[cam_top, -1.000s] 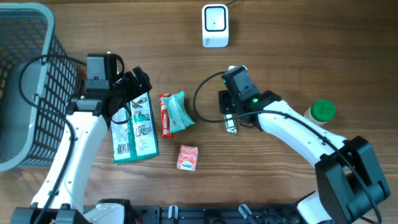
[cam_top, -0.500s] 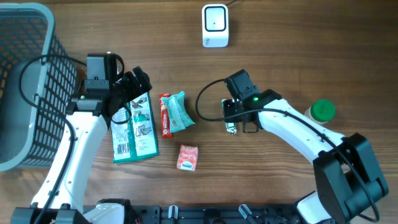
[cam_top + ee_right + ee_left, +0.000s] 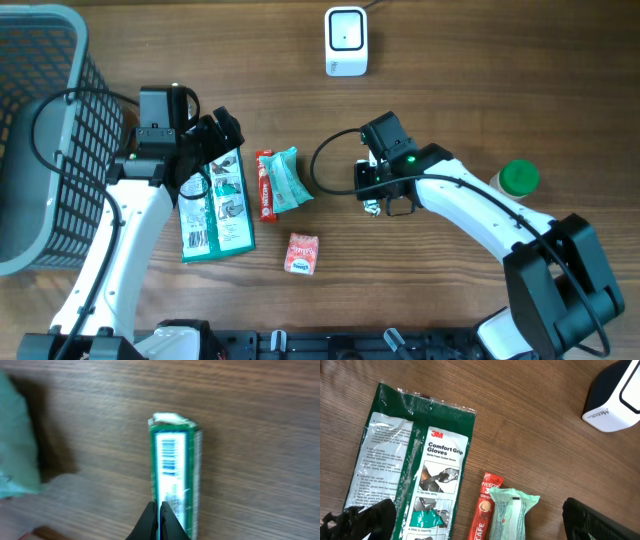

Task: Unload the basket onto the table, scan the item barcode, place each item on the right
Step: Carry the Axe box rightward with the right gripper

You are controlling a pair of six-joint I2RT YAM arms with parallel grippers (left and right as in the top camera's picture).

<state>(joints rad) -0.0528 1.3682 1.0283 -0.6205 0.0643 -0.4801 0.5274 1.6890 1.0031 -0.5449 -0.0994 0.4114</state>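
**A:** Overhead?

**B:** The scanner (image 3: 346,40) is sitting at the far side of the worktop (image 3: 470,70). The green pack (image 3: 372,206) is lying robot-side of the scanner, slightly to its right and well apart from it. The right tool (image 3: 374,197) is sitting right on the pack with its jaws closed all the way. The left tool (image 3: 213,148) is hovering over the gloves pack (image 3: 215,215), robot-side and left of the scanner. Its jaws are spread wide and it's holding nothing.

**A:** Left wrist?

**B:** It's looking down on the gloves pack, with the coffee sachet (image 3: 481,510) and tissue packet (image 3: 510,512) touching each other beside it. A corner of the scanner is showing at the top right. The fingers are standing wide at the frame edges and gripping nothing.

**A:** Right wrist?

**B:** The green pack is lying on the worktop with the barcode (image 3: 170,455) facing up at the camera. The fingertips are pinching together at the pack's near end. I can't tell whether they're catching an end flap or only touching it.

**A:** Progress?

**B:** My read is it's early and the pickup is only getting started. The barcode is pointing up rather than at the scanner, and the pack is sitting nowhere near it. So confirming the grip, lifting, carrying over to the scanner and turning the code toward its window are all remaining. Nothing is reading as scanned yet.
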